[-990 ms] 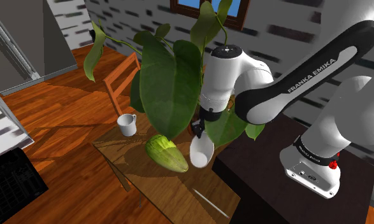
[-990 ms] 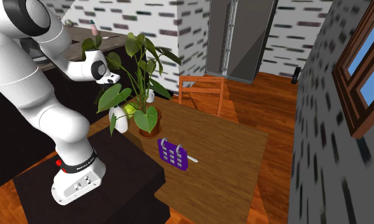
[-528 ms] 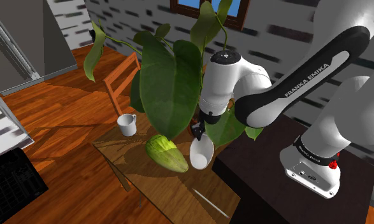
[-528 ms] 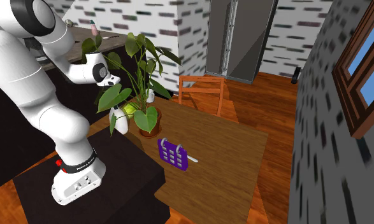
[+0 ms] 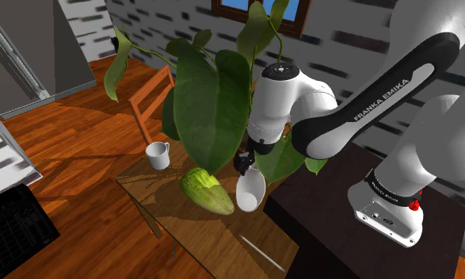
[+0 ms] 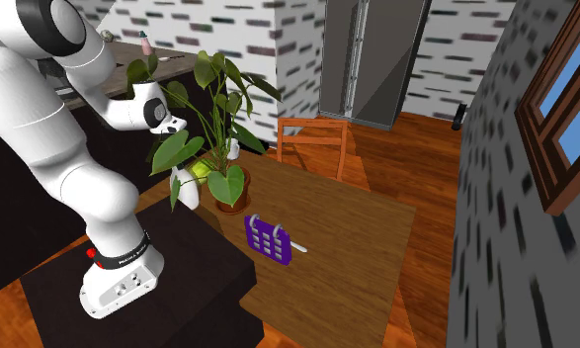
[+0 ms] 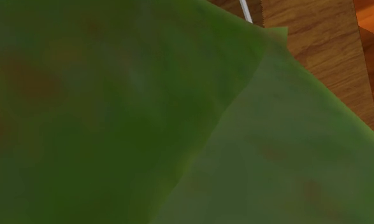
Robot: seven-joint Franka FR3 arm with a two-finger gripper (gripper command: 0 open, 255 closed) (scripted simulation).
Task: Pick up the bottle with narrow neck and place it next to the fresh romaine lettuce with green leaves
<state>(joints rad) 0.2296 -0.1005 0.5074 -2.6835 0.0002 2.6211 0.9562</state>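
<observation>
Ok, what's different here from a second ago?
The arm leaned in and its wrist dipped slightly toward the white bottle, all within the first half second. The bottle moved down slightly too; the lettuce, mug and plant stayed put.

Wooden table [image 5: 222, 231] — white mug [image 5: 158, 154], green lettuce [image 5: 208, 191], potted plant [image 6: 230, 202], purple rack [image 6: 269, 240] on top

The arm [image 5: 357, 119] is built of rounded white shells joined by dark joints, and is ended by a black gripper [image 5: 243, 165]. "FRANKA EMIKA" lettering [image 5: 385, 93] is printed along one link. A black ring [image 5: 393, 189] with a red mark [image 5: 415, 204] is seen above the white, dotted base [image 5: 385, 218].
</observation>
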